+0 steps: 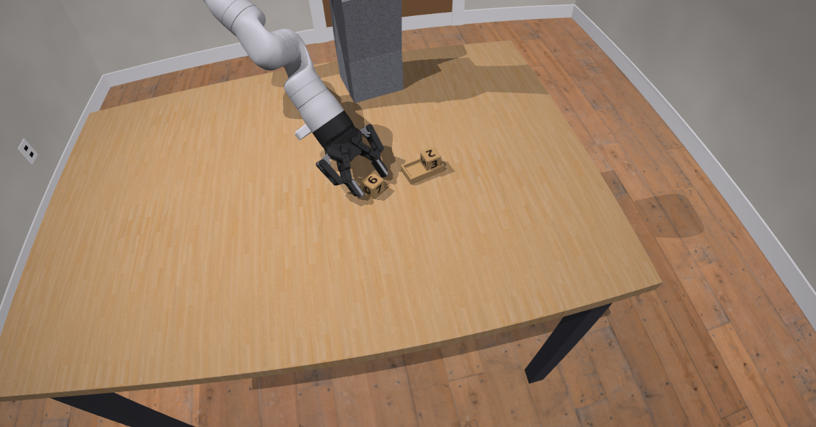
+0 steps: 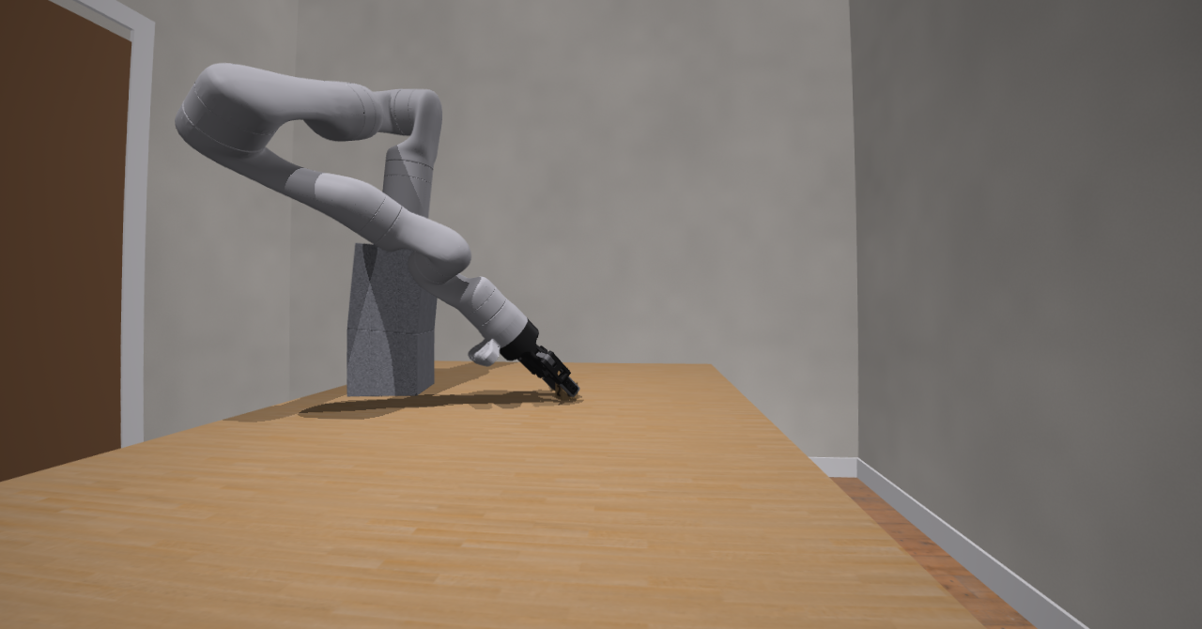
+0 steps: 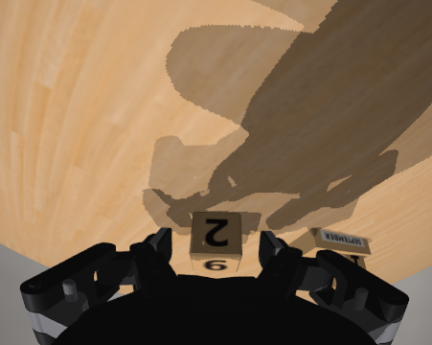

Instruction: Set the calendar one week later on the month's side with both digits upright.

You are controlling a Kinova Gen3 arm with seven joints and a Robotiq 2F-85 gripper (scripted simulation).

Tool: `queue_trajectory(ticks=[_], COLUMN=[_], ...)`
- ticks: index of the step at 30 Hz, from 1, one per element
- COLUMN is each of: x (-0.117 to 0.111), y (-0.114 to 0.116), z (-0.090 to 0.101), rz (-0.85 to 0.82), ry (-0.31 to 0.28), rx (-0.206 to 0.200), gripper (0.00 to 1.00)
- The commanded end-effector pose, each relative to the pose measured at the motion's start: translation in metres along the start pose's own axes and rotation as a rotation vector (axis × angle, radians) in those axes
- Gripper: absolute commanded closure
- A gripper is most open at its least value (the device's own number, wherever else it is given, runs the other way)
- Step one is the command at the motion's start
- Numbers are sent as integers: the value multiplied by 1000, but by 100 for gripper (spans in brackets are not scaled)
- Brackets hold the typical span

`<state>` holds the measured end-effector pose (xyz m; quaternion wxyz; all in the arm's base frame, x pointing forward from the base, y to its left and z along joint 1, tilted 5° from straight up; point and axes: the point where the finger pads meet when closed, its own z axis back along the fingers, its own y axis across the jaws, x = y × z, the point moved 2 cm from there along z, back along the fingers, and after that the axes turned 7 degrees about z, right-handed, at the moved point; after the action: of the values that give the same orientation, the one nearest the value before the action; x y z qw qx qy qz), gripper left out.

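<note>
My gripper (image 1: pixel 370 180) (image 2: pixel 571 391) (image 3: pixel 216 243) is open low over the table, pointing down at a slant. A wooden cube (image 1: pixel 373 185) (image 3: pixel 216 233) stands on the table between its fingers, with a gap on each side in the wrist view. The top view shows 6 on its top and 7 and 0 on its sides; the wrist view shows its 2. The tray (image 1: pixel 428 177) (image 3: pixel 306 241) lies flat to the right, its SEPTEMBER label facing the arm's side. The other cube (image 1: pixel 430 159) (image 3: pixel 356 260) is in the tray's right half, with 2 on top, 3 on one side, and 1 on the month side.
The arm's grey pedestal (image 1: pixel 370 42) (image 2: pixel 391 323) stands at the back of the table (image 1: pixel 228 253) (image 2: pixel 504 524). The tray's left half is empty. The tray is close beside the gripper's right finger in the top view.
</note>
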<state>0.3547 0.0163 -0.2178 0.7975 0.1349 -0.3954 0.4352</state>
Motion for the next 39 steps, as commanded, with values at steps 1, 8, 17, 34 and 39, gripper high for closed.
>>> queue_trajectory(ticks=[1, 8, 17, 34, 39], x=[0, 0, 1, 29, 38], y=[0, 0, 0, -4, -5], z=[0, 0, 1, 29, 38], rz=[1, 1, 1, 1, 1], ry=[0, 0, 0, 0, 0], rx=[0, 0, 0, 0, 0], gripper=[31, 31, 31, 31, 31])
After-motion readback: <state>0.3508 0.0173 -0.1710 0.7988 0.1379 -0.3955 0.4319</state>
